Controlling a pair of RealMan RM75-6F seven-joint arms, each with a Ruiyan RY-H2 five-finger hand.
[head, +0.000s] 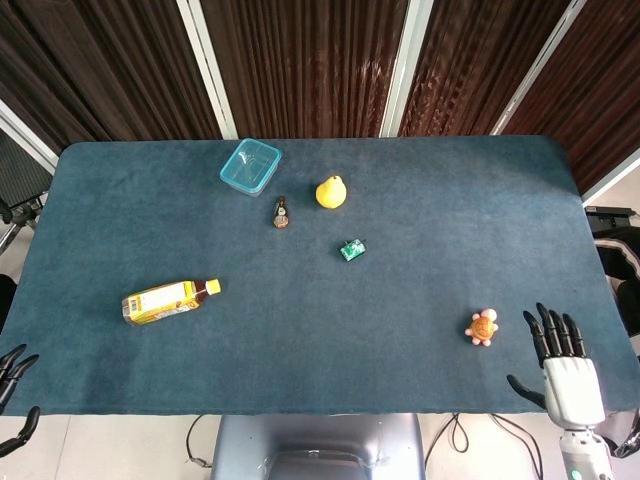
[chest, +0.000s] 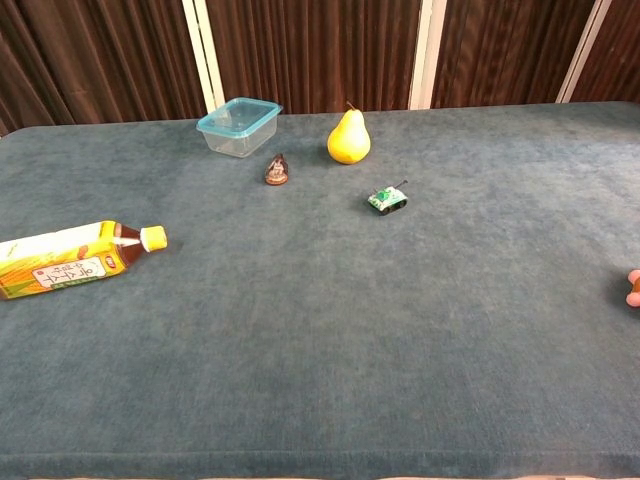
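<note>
The turtle toy (head: 482, 327) lies on the blue table (head: 420, 300) near its front right corner, orange with pink feet, free of any grip. In the chest view only a sliver of it shows at the right edge (chest: 633, 287).

Just to its right and a little nearer the front edge is the right hand (head: 566, 372), palm down over the table's edge, fingers (head: 553, 331) spread and pointing toward the far side, thumb out to the left. It holds nothing and is apart from the turtle toy, with bare cloth between them.

The left hand (head: 12, 385) shows only as a few dark fingertips at the bottom left corner of the head view, off the table's front left corner. The fingertips stand apart from each other, but too little of the hand shows to tell how it is set; nothing is seen in it.

Further out, a green toy car (head: 352, 250) sits near the table's middle, well apart from the turtle toy. Behind it stand a yellow pear (head: 331, 192), upright, and just left of that a small brown figurine (head: 281, 213). A clear box (head: 250, 166) with a teal rim sits behind the figurine toward the far edge.

On the left half a tea bottle (head: 165, 300) lies on its side, yellow cap pointing right, well apart from everything else.

Dark curtains (head: 300, 60) hang behind the table.
</note>
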